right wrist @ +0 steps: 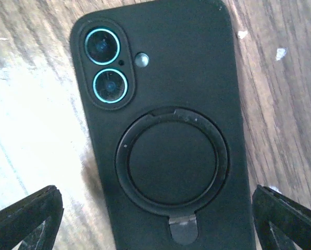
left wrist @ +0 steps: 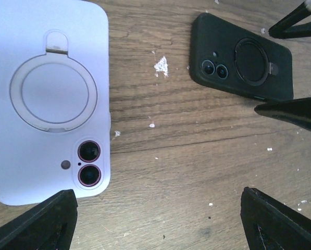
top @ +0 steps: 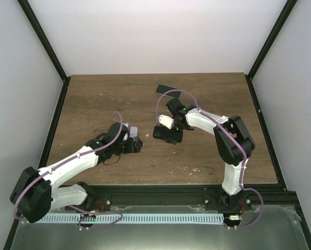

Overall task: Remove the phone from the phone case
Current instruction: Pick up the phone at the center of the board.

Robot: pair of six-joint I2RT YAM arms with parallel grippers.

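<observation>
At the upper left of my left wrist view, a pale lavender silicone phone case (left wrist: 51,99) with a round ring stand lies back up on the brown wooden table (left wrist: 171,172). Twin lenses show through its cutout. My left claw (left wrist: 158,221) hangs wide, holding nothing. At the upper right lies a black ring-stand phone case (left wrist: 241,65), its phone inside. My right claw (right wrist: 155,221) gapes fully wide astride it, not clamped.
</observation>
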